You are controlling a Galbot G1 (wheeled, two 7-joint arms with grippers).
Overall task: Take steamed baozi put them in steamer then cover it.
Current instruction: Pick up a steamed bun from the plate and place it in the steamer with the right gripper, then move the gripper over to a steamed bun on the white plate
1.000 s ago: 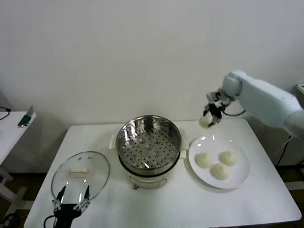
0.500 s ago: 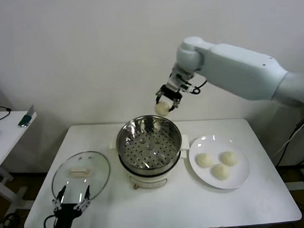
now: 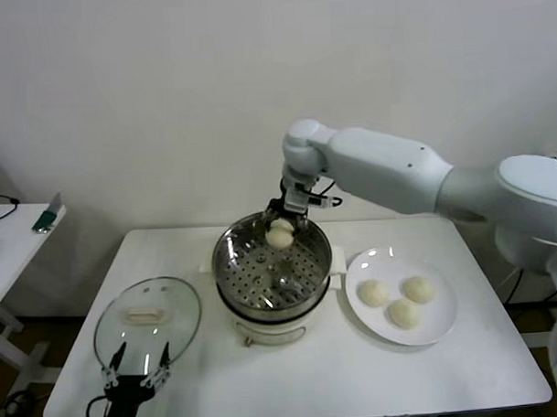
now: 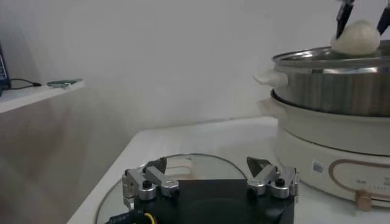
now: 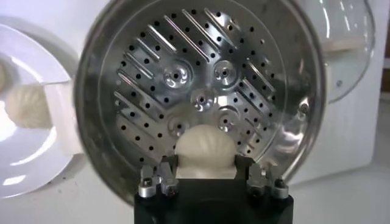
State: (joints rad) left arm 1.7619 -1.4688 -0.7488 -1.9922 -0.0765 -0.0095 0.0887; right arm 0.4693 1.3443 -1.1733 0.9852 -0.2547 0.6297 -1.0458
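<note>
The right gripper [image 3: 281,228] grasps a baozi [image 3: 279,234] over the steamer [image 3: 272,268] on a white table [image 3: 293,373] by a white wall [image 3: 165,103]. The left gripper [image 3: 133,365], fingers released, hovers near the cover [image 3: 147,320].

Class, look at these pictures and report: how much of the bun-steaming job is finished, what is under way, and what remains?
Done: nothing lies in the steamer yet; its tray is bare. In hand: the right hand holds one baozi above the back rim. Left: three baozi on the white plate, then the cover, flat on the table by the open, idle left hand.
</note>
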